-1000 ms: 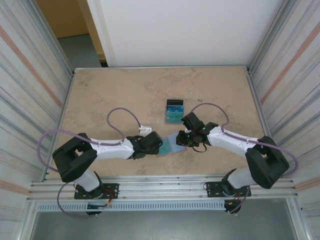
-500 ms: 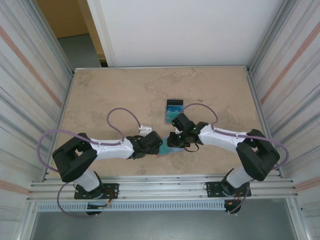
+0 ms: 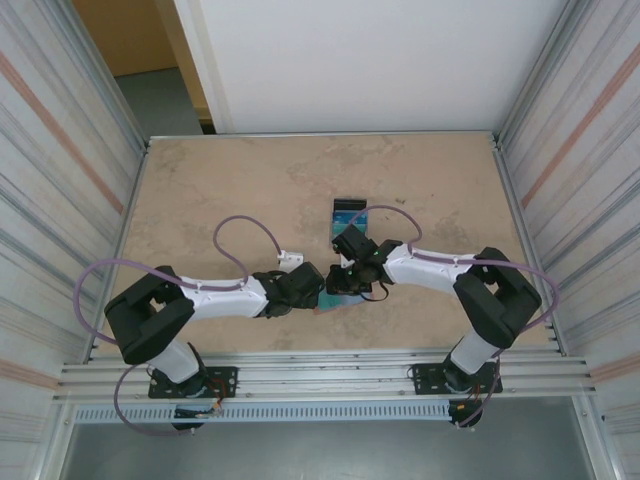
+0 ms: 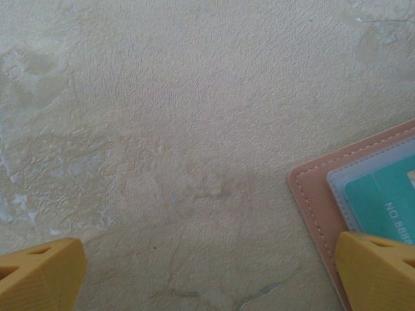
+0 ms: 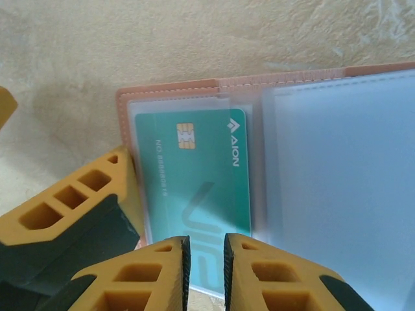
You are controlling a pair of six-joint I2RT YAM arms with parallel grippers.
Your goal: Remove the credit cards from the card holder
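Note:
The pinkish-brown card holder [image 5: 194, 85] lies open on the table, its light-blue inside panels [image 5: 337, 175] facing up. A teal credit card [image 5: 194, 168] sits in the left clear pocket. My right gripper [image 5: 206, 259] hovers over the card's near end, jaws a narrow gap apart with nothing between them. My left gripper [image 4: 207, 272] is wide open, and its right finger [image 4: 379, 272] rests on the holder's corner [image 4: 318, 201]. From above, both grippers meet at the holder [image 3: 335, 300].
An upright stand [image 3: 347, 210] with blue and teal cards in it stands just behind the right arm. Metal rails and walls border the table on all sides. A purple cable [image 3: 245, 235] loops above the left arm.
My right arm has swung left and its gripper now sits over the card holder's left pocket. The left arm has stayed put.

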